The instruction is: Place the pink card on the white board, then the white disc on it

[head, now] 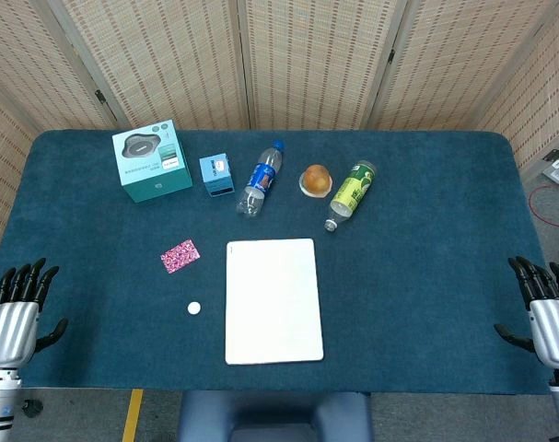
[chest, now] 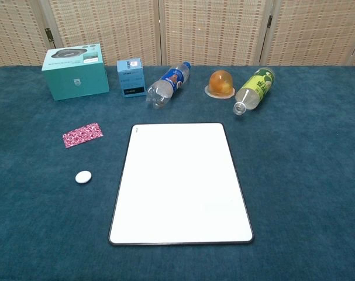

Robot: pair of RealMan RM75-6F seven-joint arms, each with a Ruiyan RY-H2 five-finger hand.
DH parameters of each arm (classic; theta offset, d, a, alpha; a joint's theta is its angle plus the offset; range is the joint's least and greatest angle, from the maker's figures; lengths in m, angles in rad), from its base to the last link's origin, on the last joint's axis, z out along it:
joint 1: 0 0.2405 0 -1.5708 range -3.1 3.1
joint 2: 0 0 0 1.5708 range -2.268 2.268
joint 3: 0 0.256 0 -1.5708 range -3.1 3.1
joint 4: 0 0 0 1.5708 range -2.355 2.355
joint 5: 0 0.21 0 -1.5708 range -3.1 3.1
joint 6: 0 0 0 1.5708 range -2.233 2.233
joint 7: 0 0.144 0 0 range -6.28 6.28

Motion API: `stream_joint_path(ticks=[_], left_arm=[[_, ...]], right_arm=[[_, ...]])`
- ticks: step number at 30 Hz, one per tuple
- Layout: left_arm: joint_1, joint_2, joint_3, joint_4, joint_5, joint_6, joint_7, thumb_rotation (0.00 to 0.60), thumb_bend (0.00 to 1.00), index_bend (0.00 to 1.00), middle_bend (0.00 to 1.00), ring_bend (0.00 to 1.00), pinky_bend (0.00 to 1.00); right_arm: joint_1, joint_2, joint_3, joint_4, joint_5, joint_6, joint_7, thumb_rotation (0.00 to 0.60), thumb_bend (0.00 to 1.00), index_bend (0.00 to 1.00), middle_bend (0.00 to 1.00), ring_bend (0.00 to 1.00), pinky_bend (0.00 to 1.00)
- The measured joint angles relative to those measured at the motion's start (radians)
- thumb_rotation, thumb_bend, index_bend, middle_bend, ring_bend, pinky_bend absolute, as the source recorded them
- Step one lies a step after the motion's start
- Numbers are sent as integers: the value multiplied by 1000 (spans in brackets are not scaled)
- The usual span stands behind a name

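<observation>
Head view, pink card (head: 180, 256) well apart from left hand (head: 14, 315)

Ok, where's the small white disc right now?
The small white disc lies on the blue tablecloth left of the white board, nearer the robot than the pink patterned card, touching neither.

**Colours on the table**

The table (chest: 317, 193) wears a dark teal cloth. The board (chest: 182, 182) is white with a dark rim, the card (chest: 82, 134) pink with speckles, the disc (chest: 83, 177) white, the box (chest: 75, 71) teal.
</observation>
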State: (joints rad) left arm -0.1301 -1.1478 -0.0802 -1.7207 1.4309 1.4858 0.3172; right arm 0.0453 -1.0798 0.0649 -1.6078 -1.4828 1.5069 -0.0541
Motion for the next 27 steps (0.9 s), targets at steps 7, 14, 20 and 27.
stream_joint_path(ticks=[7,14,20,27], left_arm=[[-19,9,-10,-14,10,-11,3,600,323,141,76,78,0],[-75,25,-39,-35,2,-79,-21,600,323,142,76,77,0],[-157,23,-72,-50,-24,-179,-11,600,323,147,76,78,0],[-279,-12,-115,-50,-112,-331,37,600,299,153,76,81,0]], right_arm=[[-5,1,0,5,-5,8,8,600,105,12,118,120,18],[-7,6,1,2,-10,15,11,600,105,13,118,120,18],[-9,11,1,-3,-14,18,9,600,106,13,118,121,18],[-11,14,0,-5,-15,19,10,600,105,12,118,120,18]])
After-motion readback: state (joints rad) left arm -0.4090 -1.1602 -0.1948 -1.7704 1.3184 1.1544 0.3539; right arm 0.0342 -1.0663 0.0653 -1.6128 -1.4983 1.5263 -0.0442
